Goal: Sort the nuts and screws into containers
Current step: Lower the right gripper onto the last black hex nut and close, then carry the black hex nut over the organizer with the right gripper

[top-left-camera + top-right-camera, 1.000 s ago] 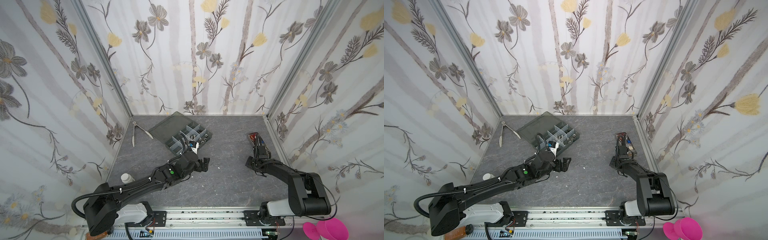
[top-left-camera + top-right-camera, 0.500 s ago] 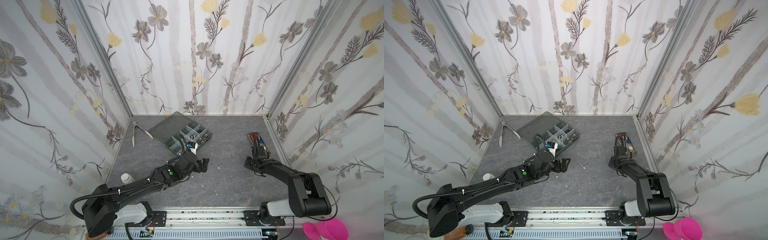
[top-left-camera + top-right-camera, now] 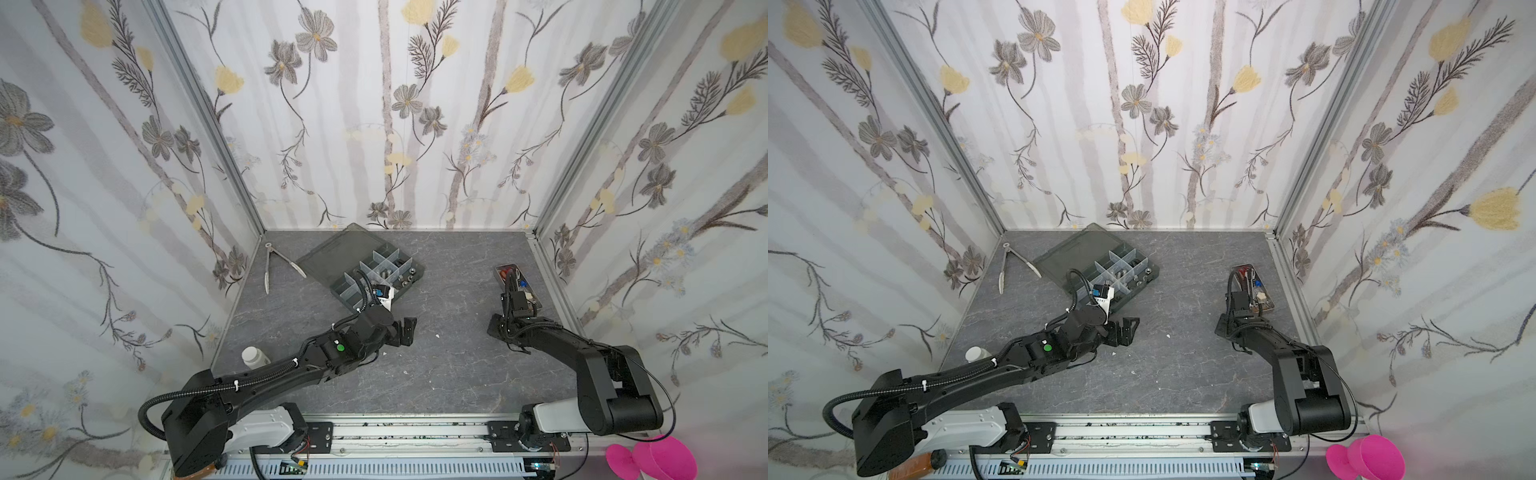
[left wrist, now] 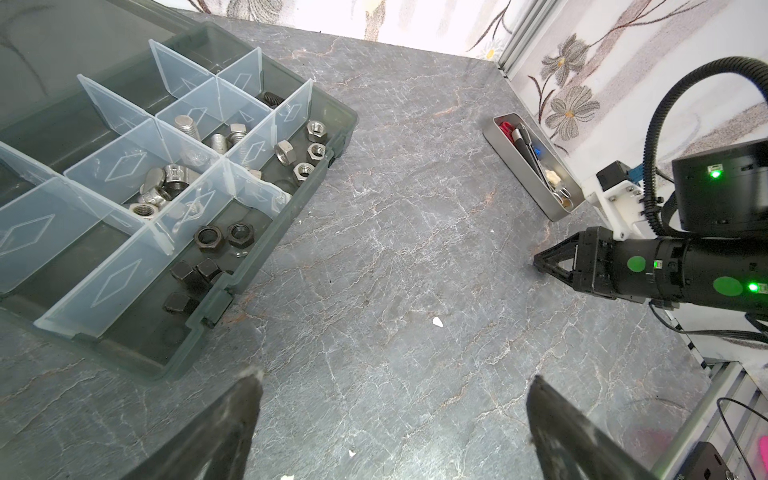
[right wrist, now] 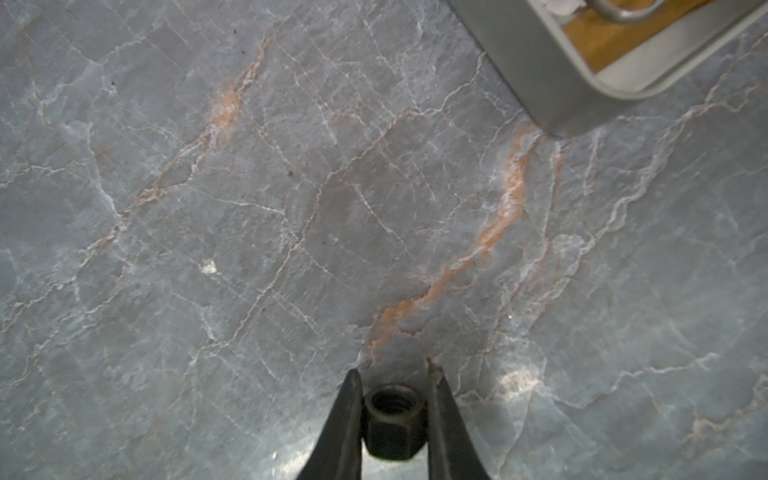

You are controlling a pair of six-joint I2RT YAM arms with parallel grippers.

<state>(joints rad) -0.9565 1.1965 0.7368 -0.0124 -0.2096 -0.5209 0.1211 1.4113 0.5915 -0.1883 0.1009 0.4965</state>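
Observation:
The dark grey organizer box (image 3: 417, 272) (image 3: 1152, 272) lies open at the back left, its containers split by pale dividers. In the left wrist view its front wall (image 4: 286, 220) shows, with silver screws (image 4: 208, 139), silver nuts (image 4: 309, 149) and black nuts (image 4: 220, 239) in separate compartments. My left gripper (image 3: 409, 330) (image 4: 392, 382) hovers open over bare table in front of the box. My right gripper (image 3: 494, 328) (image 5: 392, 370) is low at the table near the tool tray, shut on a black nut (image 5: 394, 419).
A narrow metal tray of red-handled tools (image 3: 517, 286) (image 4: 536, 166) sits by the right wall, just behind the right gripper. Silver tongs (image 3: 274, 266) lie at the back left. A white bottle (image 3: 251, 357) stands near the left wall. Small white scraps (image 3: 436, 336) dot the table.
The right jaws have closed on the black nut beside the tool tray. The left arm has hardly moved and stays open.

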